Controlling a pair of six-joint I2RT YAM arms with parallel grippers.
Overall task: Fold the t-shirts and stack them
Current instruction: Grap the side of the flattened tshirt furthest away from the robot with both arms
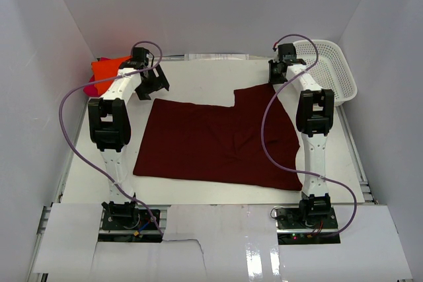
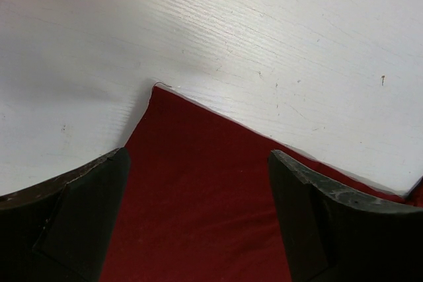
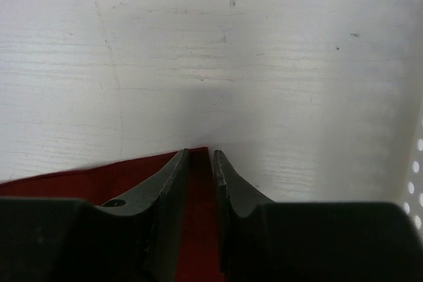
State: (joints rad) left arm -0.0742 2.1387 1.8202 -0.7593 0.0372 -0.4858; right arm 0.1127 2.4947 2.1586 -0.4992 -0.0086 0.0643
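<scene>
A dark maroon-red t-shirt [image 1: 211, 140] lies spread flat on the white table [image 1: 198, 74]. My left gripper [image 1: 153, 82] is open and hangs just above the shirt's far left corner [image 2: 198, 216], with one finger [image 2: 86, 209] on each side of it. My right gripper [image 1: 277, 74] is at the shirt's far right corner. Its jaws are nearly together with the maroon cloth [image 3: 66, 179] between them at the corner tip [image 3: 200, 152]. A bright orange t-shirt [image 1: 106, 69] is bunched at the far left, with a magenta-pink one [image 1: 89, 88] showing under it.
A white plastic mesh basket [image 1: 334, 70] stands at the far right corner, close to the right of my right gripper; its wall shows in the right wrist view [image 3: 416, 163]. White walls enclose the table on three sides. Purple cables loop off both arms.
</scene>
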